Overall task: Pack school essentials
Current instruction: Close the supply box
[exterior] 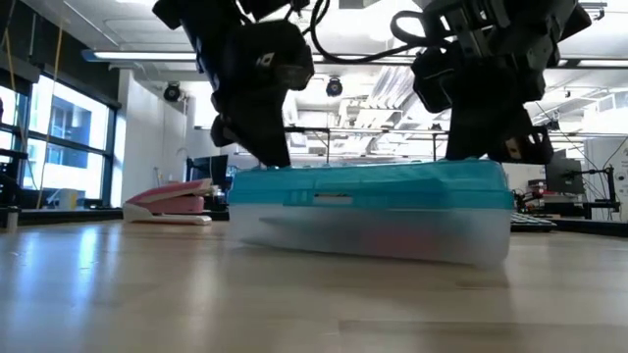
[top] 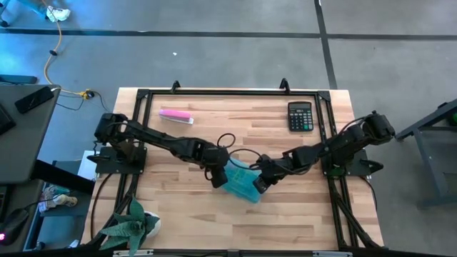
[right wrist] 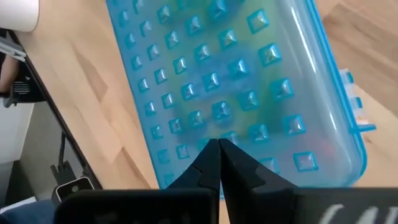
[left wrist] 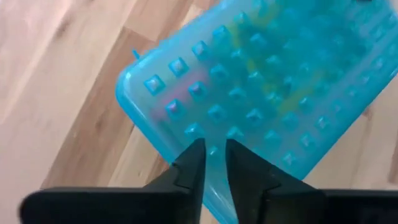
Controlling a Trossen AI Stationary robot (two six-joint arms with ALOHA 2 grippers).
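Note:
A translucent light-blue box (top: 241, 182) with a studded lid lies shut, flat on its bottom, in the middle of the wooden table (top: 178, 200). Blurred yellow, pink and green shapes of the school essentials (left wrist: 261, 68) show through the lid; I cannot tell them apart. My left gripper (left wrist: 214, 149) stands over the box's left end, its fingertips a narrow gap apart. My right gripper (right wrist: 219, 144) is shut over the box's right end. The low view shows both coming down onto the lid (exterior: 373, 176). My left gripper rests its fingertips (left wrist: 193, 155) on the lid's top near the box's left end (exterior: 263, 165), slanting down from the left. Nothing is between the fingers. My right gripper sets its shut fingertips (right wrist: 211, 152) on the lid's top near the box's right end (exterior: 491, 162), slanting down from the right.
A black calculator (top: 300, 116) lies at the far right and a pink-and-white bar (top: 176, 115) at the far left. A black frame (top: 228, 91) runs round the table's edges. A potted plant (top: 128, 228) stands on the near left corner.

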